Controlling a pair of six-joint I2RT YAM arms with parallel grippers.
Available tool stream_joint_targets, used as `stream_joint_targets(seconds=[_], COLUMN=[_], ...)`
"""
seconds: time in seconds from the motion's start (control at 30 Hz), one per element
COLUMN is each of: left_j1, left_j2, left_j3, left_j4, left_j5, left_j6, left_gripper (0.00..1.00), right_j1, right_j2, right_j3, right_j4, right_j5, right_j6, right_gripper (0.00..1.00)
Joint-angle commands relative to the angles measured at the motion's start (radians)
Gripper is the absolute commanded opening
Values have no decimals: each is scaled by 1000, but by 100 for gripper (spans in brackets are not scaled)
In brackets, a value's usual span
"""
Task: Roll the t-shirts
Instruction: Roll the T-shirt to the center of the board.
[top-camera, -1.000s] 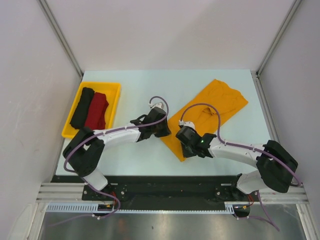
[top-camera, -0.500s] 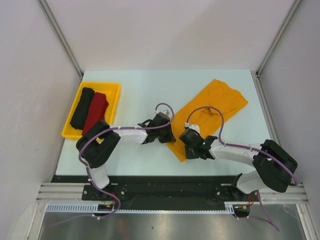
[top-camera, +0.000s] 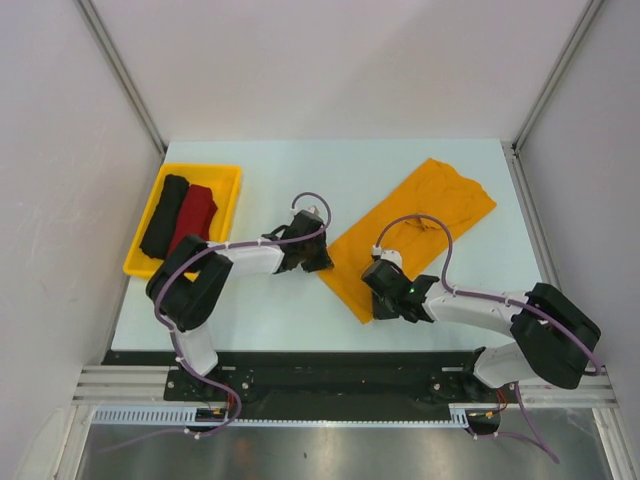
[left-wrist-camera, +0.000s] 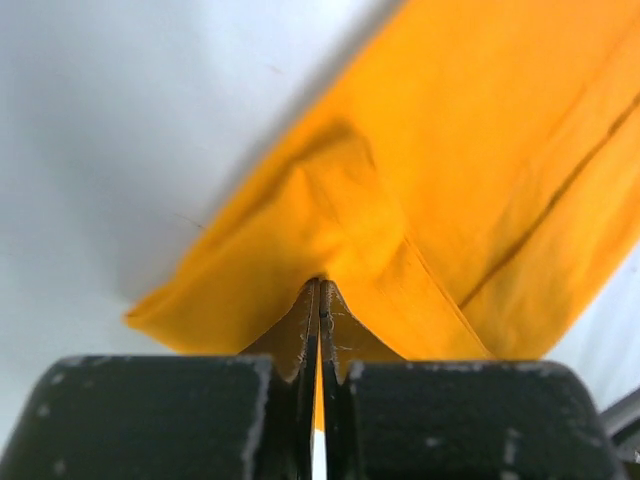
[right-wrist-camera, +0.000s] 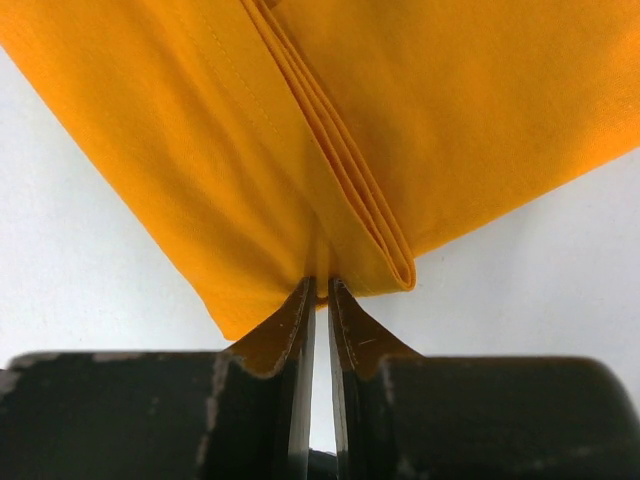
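Observation:
The mustard t-shirt (top-camera: 420, 225) lies folded into a long strip, running diagonally from the table's middle to the back right. My left gripper (top-camera: 322, 264) is shut on the strip's near left corner, pinching a fold of the t-shirt (left-wrist-camera: 400, 200). My right gripper (top-camera: 378, 303) is shut on the strip's near end, where the folded edge (right-wrist-camera: 340, 170) meets the hem. A dark red rolled t-shirt (top-camera: 193, 222) and a black rolled t-shirt (top-camera: 164, 214) lie side by side in the yellow tray (top-camera: 228, 178).
The yellow tray stands at the table's left side. White walls close in on the left, back and right. The table's front edge (top-camera: 300, 350) lies just below both grippers.
My left gripper has lowered toward the table, keeping hold of the shirt's near left corner. My right gripper has stayed at the near end, moving only slightly.

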Motion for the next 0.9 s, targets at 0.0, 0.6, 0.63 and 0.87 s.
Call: stream_joint_targets(seconds=[0.0, 0.6, 0.63, 0.87], left_j1=[46, 134, 134, 132], left_j2=[16, -150, -195, -291], left_j3=[42, -40, -100, -284], left_j4=[-64, -95, -62, 112], left_j5=[-84, -107, -90, -35], left_j6=[59, 68, 51, -68], left_gripper=[2, 43, 47, 52], right_j1=[3, 101, 123, 301], right_j2=[-13, -137, -133, 16], right_j3=[-31, 23, 52, 170], right_j4=[-35, -173, -187, -229], right_j5=[-8, 148, 169, 300], right_j6=[13, 0, 3, -30], right_gripper=[14, 34, 35, 38])
